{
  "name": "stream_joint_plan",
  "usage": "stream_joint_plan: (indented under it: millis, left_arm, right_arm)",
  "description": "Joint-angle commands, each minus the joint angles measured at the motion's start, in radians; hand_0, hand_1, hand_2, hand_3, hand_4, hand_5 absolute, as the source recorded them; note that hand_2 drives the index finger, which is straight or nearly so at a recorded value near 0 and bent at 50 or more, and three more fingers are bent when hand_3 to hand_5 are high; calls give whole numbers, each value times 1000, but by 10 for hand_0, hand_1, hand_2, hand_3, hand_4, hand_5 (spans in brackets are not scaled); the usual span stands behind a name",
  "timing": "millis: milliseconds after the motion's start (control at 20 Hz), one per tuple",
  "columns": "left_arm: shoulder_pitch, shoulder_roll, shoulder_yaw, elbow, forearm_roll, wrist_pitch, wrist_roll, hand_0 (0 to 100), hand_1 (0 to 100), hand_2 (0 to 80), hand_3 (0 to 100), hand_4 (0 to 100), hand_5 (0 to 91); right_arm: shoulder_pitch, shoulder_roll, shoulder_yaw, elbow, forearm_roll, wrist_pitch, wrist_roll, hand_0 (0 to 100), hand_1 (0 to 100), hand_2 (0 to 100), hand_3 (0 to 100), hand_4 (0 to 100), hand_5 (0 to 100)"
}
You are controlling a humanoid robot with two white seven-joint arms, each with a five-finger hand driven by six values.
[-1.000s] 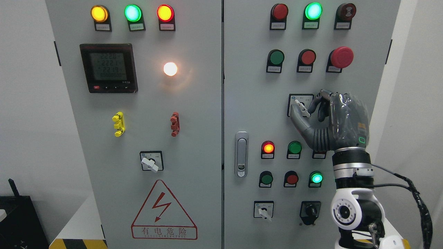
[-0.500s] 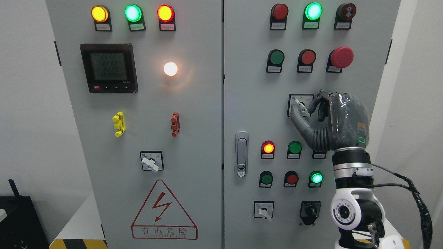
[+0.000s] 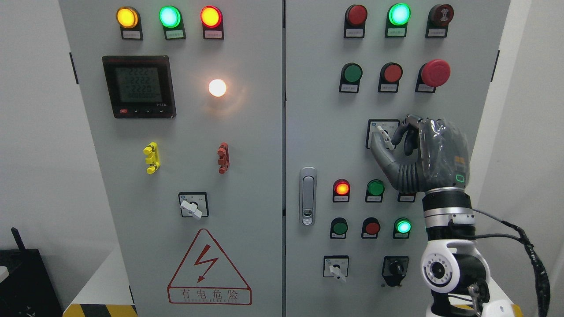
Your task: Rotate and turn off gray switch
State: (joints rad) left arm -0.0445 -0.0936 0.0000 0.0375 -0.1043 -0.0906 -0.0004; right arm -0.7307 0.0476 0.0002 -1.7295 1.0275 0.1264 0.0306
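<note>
on the cabinet's right door [image 3: 317, 132], toward three o'clock of centre, the right hand [image 3: 423, 154] pinches the gray switch [image 3: 384, 137], its lever tipped toward eleven o'clock, so the grasp looks made and the next move calls for the thumb to push the lever upright.

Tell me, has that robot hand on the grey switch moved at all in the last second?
No. The right hand sits at the same spot beside the gray switch, just as far below the red mushroom button as before.
</note>
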Motion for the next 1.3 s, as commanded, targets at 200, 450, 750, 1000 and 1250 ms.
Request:
stream_joint_plan:
  millis: [200, 450, 750, 1000, 1250]
  left_arm:
    - [0, 0, 32, 1, 0, 0, 0, 120, 389, 0, 0, 0, 0]
    - [0, 0, 32, -1, 0, 0, 0, 120, 389, 0, 0, 0, 0]
    - [0, 0, 32, -1, 0, 0, 0, 120, 389, 0, 0, 0, 0]
    - [0, 0, 32, -1, 0, 0, 0, 120, 389, 0, 0, 0, 0]
    - [0, 0, 32, -1, 0, 0, 0, 120, 389, 0, 0, 0, 0]
  right_arm:
    - [0, 0, -19, 2, -1, 1, -1, 520, 456, 730, 987, 904, 1000]
    - [0, 1, -19, 2, -1, 1, -1, 548, 440, 730, 988, 905, 1000]
    - [2, 1, -19, 2, -3, 1, -1, 577, 426, 731, 993, 907, 1000]
    - [0, 1, -22, 2, -3, 1, -1, 604, 409, 733, 999, 908, 1000]
    - [0, 1, -25, 2, -4, 1, -1, 621, 394, 737, 1000, 909, 1000]
